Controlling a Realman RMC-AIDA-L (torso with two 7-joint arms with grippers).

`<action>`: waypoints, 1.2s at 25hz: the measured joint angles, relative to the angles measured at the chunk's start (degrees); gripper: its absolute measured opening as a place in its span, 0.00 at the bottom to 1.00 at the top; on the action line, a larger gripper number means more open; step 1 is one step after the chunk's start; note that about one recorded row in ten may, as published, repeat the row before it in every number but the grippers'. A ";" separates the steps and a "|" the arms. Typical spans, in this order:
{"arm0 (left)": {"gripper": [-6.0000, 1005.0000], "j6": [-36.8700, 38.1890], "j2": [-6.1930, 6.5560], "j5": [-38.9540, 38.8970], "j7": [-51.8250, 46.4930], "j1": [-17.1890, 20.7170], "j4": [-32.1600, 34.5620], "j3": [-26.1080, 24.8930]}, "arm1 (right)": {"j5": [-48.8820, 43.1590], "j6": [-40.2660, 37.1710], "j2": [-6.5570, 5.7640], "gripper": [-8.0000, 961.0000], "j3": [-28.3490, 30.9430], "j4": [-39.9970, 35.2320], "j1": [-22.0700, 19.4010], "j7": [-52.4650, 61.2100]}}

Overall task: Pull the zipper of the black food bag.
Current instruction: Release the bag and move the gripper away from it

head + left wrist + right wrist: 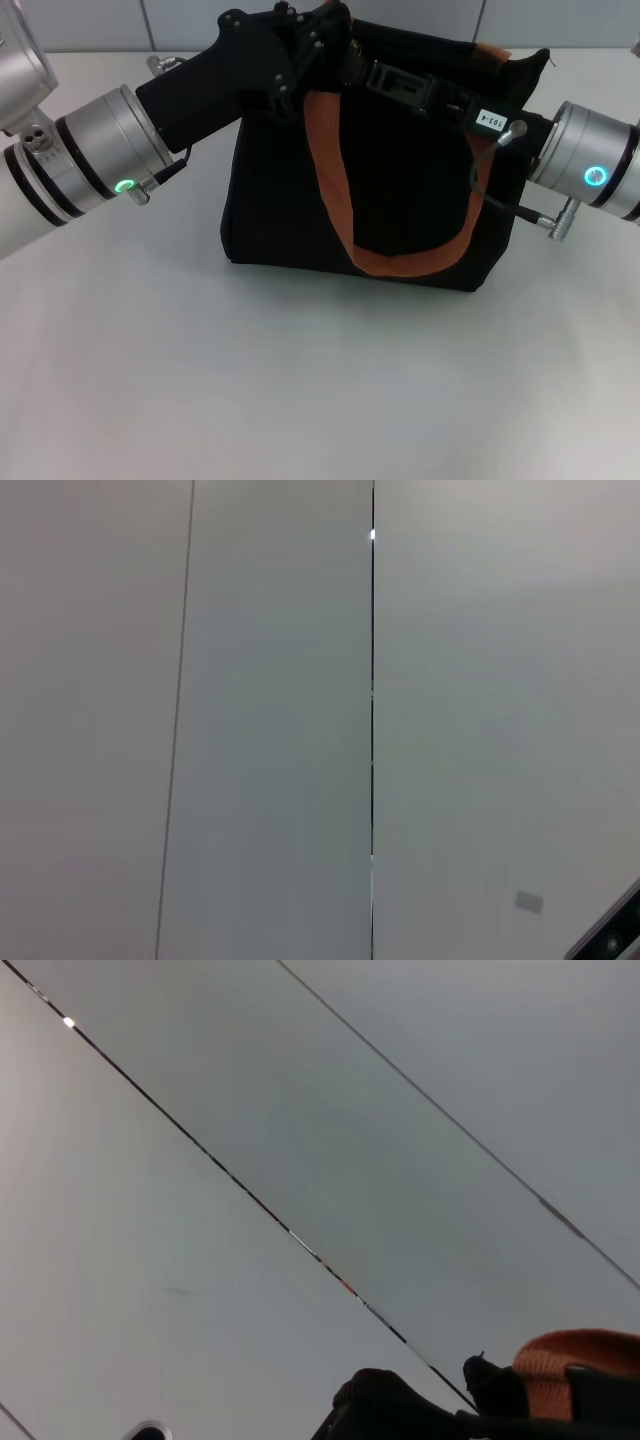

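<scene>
The black food bag, boxy matte fabric with an orange-brown webbing strap looping down its face, stands upper centre of the head view on a smooth pale table. The left gripper reaches its top edge from the upper left, the right gripper from the right; both finger states cannot be told. The zipper is hidden.

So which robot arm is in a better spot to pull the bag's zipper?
Hard to call: both the left gripper and right gripper sit at the black food bag top edge; the zipper itself is hidden.
</scene>
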 joint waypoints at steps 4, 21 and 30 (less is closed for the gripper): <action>0.04 0.07 -0.01 0.00 0.02 -0.03 -0.07 0.07 | 0.01 -0.29 -0.07 0.38 -0.02 -0.06 -0.14 0.05; 0.04 -0.13 0.00 -0.03 0.13 -0.30 -0.10 -0.16 | -0.34 0.21 0.00 0.38 -0.20 -0.64 -0.27 0.73; 0.03 -0.41 0.00 -0.03 0.13 -0.34 -0.08 -0.23 | -0.13 0.15 0.00 0.38 0.17 -0.70 -0.41 0.57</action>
